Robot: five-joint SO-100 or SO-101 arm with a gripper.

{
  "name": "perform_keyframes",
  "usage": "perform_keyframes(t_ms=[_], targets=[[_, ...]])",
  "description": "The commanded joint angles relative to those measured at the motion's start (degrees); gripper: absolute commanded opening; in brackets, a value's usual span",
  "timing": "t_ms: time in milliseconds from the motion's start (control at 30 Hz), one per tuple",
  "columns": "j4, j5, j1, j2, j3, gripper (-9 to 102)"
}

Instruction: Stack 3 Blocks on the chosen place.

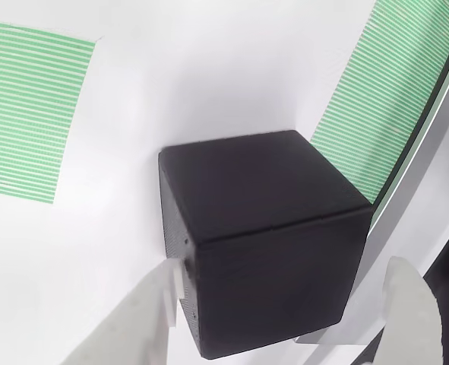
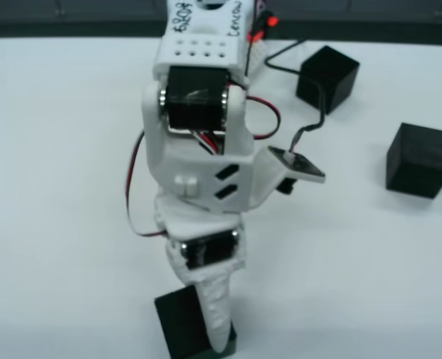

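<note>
One black block [image 1: 262, 228] rests on the white table, filling the middle of the wrist view. My gripper [image 1: 285, 266] straddles it and is open: the left finger [image 1: 152, 312] touches the block's left face, while the right finger [image 1: 414, 312] stands a little off its right side. The chosen place [image 1: 26, 106], a green-and-white striped square, lies bare at the upper left, well apart from this block. From the overhead view, the gripper [image 2: 217, 329] reaches down over this block [image 2: 183, 325] at the bottom edge. Two more blocks [image 2: 327, 77] [image 2: 419, 159] sit at the upper right.
A long green striped band [image 1: 384, 99] runs along the table's right border beside the block in the wrist view. The arm's white body and its wires [image 2: 198, 149] take up the middle of the overhead view. Open white table [image 2: 56, 187] lies to the left.
</note>
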Motion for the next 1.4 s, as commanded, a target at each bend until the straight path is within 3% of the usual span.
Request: perform_keyframes(t_ms=[0, 200, 667, 933, 1367], targets=[[0.79, -0.70, -0.44, -0.44, -3.69, 31], [1.05, -1.05, -0.79, -2.29, -4.83, 31], [2.02, -1.14, -0.88, -2.29, -4.92, 18], [2.81, -1.41, -0.26, -0.88, -5.80, 25], [5.71, -3.43, 0.79, 4.66, -4.92, 25]])
